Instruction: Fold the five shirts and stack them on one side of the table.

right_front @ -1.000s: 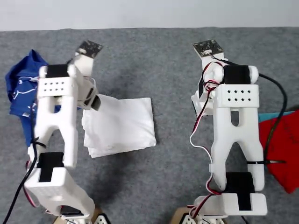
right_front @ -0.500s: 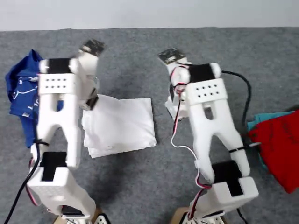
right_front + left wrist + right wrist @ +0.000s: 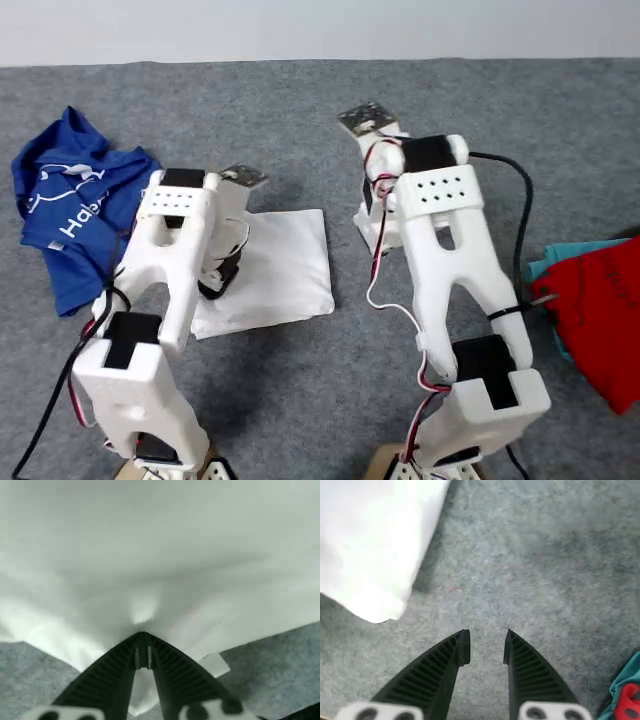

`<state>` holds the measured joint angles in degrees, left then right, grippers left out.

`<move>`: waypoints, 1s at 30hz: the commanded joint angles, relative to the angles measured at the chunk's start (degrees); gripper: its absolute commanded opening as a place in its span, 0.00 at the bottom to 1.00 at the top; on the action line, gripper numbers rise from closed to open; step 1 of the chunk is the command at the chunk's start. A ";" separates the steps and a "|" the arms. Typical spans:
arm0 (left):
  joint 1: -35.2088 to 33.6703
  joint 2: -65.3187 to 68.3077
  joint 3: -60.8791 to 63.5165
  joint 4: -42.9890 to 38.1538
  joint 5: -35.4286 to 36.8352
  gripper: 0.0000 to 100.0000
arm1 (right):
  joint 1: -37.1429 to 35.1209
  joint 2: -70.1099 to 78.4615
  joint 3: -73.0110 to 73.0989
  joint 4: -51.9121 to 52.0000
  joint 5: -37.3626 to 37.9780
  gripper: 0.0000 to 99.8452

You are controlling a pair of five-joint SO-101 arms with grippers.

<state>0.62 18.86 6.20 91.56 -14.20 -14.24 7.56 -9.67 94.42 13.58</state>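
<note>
Left gripper: the left gripper (image 3: 143, 637) is pressing its shut tips into the folded white shirt (image 3: 160, 555), and the cloth is puckering toward them, so I judge it is pinching a bit of fabric.
Right gripper: the right gripper (image 3: 486, 647) is hanging narrowly parted over the grey table cover (image 3: 545, 555), just beside the white shirt's corner, holding nothing.
Just changed: the left arm is now leaning over the white shirt's left part, having swung in from beyond that edge; the right arm is staying where it swung to, next to the shirt's right edge.
Meaning: folding of this shirt is looking finished, and I judge the arms are getting ready to shift it to the stacking side.
Waiting shirts: a crumpled blue shirt (image 3: 70, 215) is lying just left of the white one; a red shirt (image 3: 595, 300) over a teal shirt (image 3: 560, 255) is lying well apart to its right.
</note>
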 commanded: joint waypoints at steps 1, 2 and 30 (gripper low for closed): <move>-1.67 0.88 0.13 -0.62 0.00 0.00 | 1.98 -0.31 -0.53 -0.48 -0.53 0.12; -2.11 1.49 0.13 -0.62 0.00 0.00 | 2.15 -0.31 -0.53 -0.40 -0.53 0.12; -8.44 -29.19 -1.01 7.38 -3.34 0.00 | -5.32 -0.84 -0.53 5.67 -0.62 0.04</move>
<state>-2.02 -4.97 6.55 98.42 -16.92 -16.79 7.56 -9.67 97.76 13.58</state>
